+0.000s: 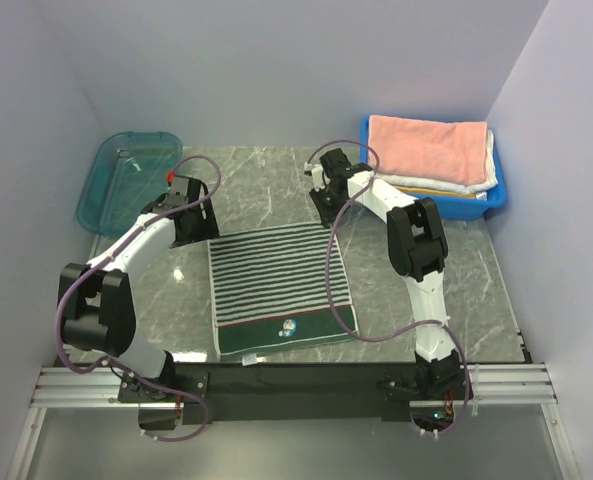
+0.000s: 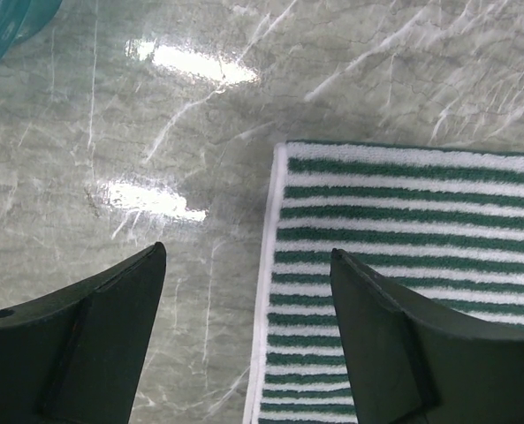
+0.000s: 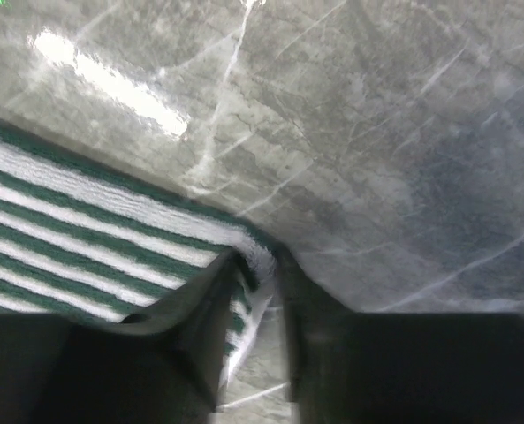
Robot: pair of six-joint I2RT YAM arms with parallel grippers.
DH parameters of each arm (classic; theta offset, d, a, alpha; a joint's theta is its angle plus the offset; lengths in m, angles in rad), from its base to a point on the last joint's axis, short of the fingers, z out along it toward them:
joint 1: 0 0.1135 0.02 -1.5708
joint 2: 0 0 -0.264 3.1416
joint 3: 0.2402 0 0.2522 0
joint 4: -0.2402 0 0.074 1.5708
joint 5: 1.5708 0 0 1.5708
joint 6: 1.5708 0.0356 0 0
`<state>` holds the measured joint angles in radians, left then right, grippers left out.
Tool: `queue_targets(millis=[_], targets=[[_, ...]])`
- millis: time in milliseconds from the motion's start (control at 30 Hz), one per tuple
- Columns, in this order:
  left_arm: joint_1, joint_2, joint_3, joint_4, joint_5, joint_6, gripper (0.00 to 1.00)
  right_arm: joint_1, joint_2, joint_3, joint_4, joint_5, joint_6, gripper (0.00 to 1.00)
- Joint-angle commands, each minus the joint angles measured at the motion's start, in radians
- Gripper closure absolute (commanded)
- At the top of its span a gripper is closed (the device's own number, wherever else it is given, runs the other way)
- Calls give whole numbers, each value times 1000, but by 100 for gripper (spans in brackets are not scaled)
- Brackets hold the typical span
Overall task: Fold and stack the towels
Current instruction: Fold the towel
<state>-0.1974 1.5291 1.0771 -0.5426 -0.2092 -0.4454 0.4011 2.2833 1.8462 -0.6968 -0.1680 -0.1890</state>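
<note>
A dark-green-and-white striped towel (image 1: 276,285) lies flat and unfolded on the marble table between the arms. My left gripper (image 1: 198,232) hovers open over its far left corner; in the left wrist view the towel's white left edge (image 2: 270,291) runs between the spread fingers of that gripper (image 2: 248,252). My right gripper (image 1: 326,215) is at the far right corner. In the right wrist view the striped towel's (image 3: 85,230) corner is bunched up and pinched between the nearly closed fingers of the right gripper (image 3: 260,256). A salmon pink towel (image 1: 426,145) lies folded on top of paler folded towels (image 1: 441,188).
The folded stack sits in a blue bin (image 1: 498,204) at the back right. A teal transparent tray (image 1: 126,180) stands at the back left, its rim also in the left wrist view (image 2: 1,22). Walls close in on three sides.
</note>
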Motion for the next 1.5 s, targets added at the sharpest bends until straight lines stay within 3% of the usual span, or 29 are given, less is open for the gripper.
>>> queue_targets(millis=[0, 167, 367, 633, 1133, 1233, 1367, 1433, 1467], targets=[[3, 6, -2, 20, -25, 16, 20, -4, 53, 28, -67, 41, 10, 76], [3, 31, 3, 32, -12, 22, 22, 2, 50, 9, -70, 47, 8, 99], [13, 144, 98, 49, 11, 42, 23, 4, 31, -15, -59, 30, -6, 100], [21, 287, 190, 79, 126, 125, 34, 4, 31, -56, -41, 73, -23, 100], [42, 436, 182, 47, 116, 122, 48, 1, 7, -81, -13, 76, -18, 100], [42, 482, 193, 27, 117, 123, 54, 1, 2, -84, -10, 76, -18, 100], [42, 523, 208, 0, 137, 125, 70, -1, 4, -87, -10, 78, -20, 100], [46, 545, 222, -13, 140, 125, 72, 1, 4, -87, -10, 74, -21, 100], [47, 546, 224, -13, 149, 125, 78, 1, 4, -88, -10, 74, -21, 100]])
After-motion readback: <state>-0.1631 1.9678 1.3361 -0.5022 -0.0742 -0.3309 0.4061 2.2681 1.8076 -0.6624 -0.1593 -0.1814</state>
